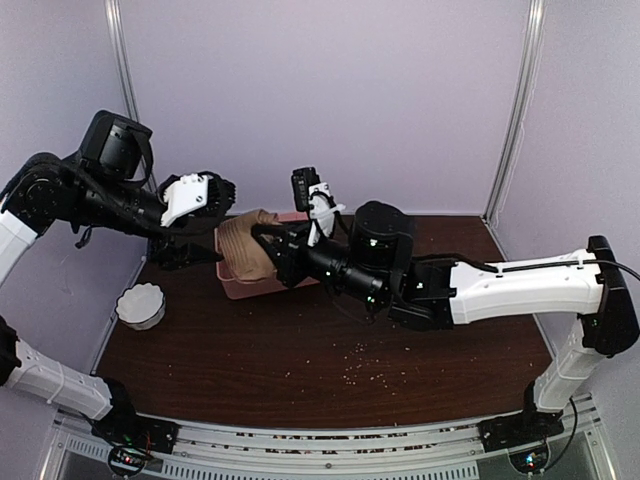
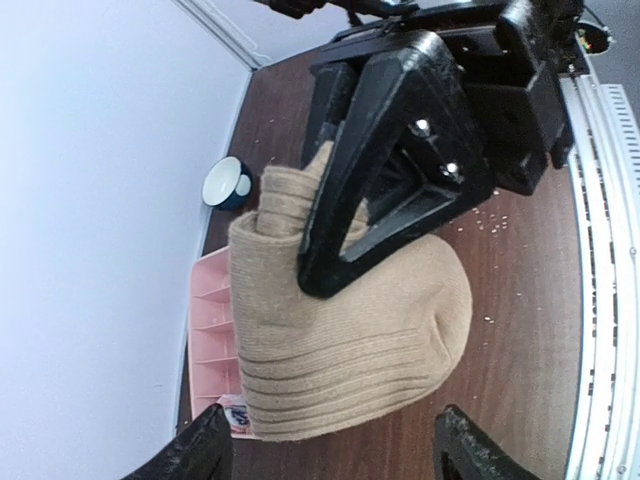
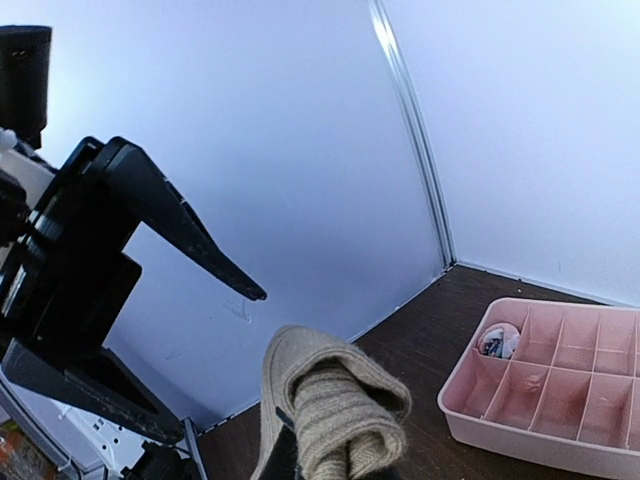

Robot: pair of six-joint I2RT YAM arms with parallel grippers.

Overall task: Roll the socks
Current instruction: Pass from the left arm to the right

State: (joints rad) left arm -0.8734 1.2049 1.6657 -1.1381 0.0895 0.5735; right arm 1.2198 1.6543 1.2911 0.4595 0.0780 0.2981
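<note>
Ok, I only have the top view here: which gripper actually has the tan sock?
Observer: The right gripper. The left wrist view shows it shut on the sock near its folded end.
Operator: And the left one?
Observer: The left gripper is open, with its fingers standing apart on either side of the sock, not closed on it.
Operator: Anything in the tray?
Observer: The right wrist view shows a small patterned bundle in a corner compartment of the tray. It's too small to tell if that's the other sock.
</note>
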